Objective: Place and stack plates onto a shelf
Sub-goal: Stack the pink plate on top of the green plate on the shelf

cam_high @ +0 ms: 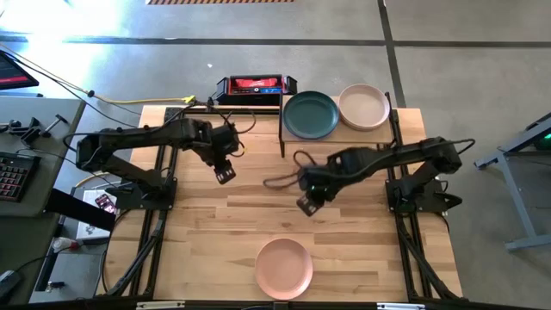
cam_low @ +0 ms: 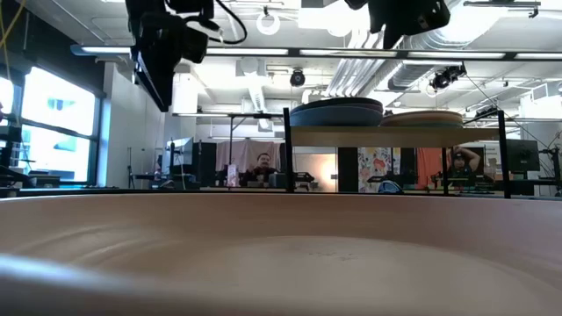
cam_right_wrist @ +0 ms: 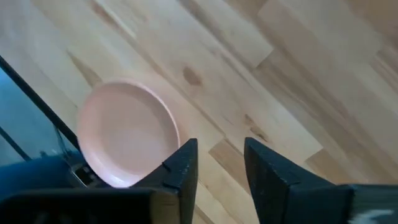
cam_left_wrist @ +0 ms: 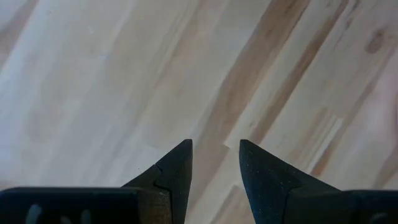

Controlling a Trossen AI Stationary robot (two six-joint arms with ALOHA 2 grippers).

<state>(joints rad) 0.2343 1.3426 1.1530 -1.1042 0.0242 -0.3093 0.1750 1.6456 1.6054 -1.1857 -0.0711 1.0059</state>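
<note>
Fingers (cam_right_wrist: 185,163) of our right gripper (cam_high: 307,205) stand apart with nothing between them, above bare tabletop (cam_high: 215,232). Nearest to them lies the pink plate (cam_high: 283,268), flat near the table's front edge and well apart from them. Our left gripper (cam_high: 225,173) hangs over bare wood too, its fingers (cam_left_wrist: 177,165) parted and empty. Beyond both pairs of fingers, at the back edge, the shelf (cam_high: 340,136) carries the dark teal plate (cam_high: 311,114) and, just beside it, a beige plate (cam_high: 363,106).
</note>
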